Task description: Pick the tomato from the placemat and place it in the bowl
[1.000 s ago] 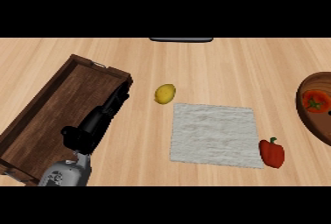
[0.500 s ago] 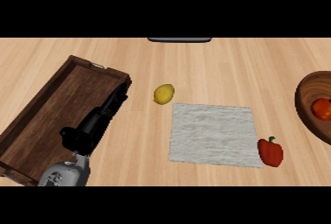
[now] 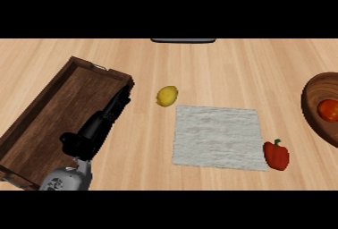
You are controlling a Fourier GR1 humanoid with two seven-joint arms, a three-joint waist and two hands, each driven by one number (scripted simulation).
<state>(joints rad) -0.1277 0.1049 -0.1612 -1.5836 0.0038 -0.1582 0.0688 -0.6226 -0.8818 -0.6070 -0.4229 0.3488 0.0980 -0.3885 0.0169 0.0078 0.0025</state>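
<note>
The red tomato (image 3: 328, 108) lies inside the dark wooden bowl (image 3: 315, 96), which is cut off by the right edge of the head view. The light grey placemat (image 3: 218, 137) lies on the counter at centre right with nothing on it. My left hand (image 3: 99, 127) rests at the lower left over the wooden tray, its fingers straight and pointing up and to the right, holding nothing. My right hand does not show in the view.
A dark wooden tray (image 3: 52, 107) with a metal handle lies at the left. A yellow lemon (image 3: 167, 95) sits just above the placemat's top left corner. A red bell pepper (image 3: 276, 154) stands at its lower right corner. A dark object (image 3: 183, 40) lies at the far edge.
The tomato has moved further toward the right edge of the view. The tomato sits a little lower in the bowl than before. My left hand stays where it was.
</note>
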